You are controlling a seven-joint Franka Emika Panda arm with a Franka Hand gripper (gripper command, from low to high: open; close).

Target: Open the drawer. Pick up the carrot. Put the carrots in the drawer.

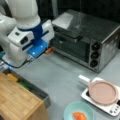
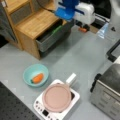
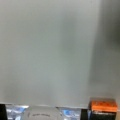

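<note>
The dark grey drawer (image 1: 37,90) (image 2: 51,40) stands pulled out under the light wooden top. A yellow vegetable (image 1: 12,77) and a green one (image 2: 57,29) lie in it. The orange carrot (image 1: 79,116) (image 2: 38,78) rests in the teal bowl (image 1: 68,110) (image 2: 28,72), far from the arm. My gripper (image 1: 48,51) (image 2: 82,27) hangs over the bare grey table between the drawer and the toaster oven. It is open and holds nothing. In the wrist view an orange and black object shows at the bottom right, with only table surface ahead.
A silver toaster oven (image 1: 87,37) (image 2: 107,87) stands nearby. A pink open pan (image 1: 103,92) (image 2: 57,96) sits on a white cooker (image 1: 110,108) (image 2: 40,108) beside the bowl. The wooden cabinet (image 1: 15,100) (image 2: 32,21) rises above the drawer.
</note>
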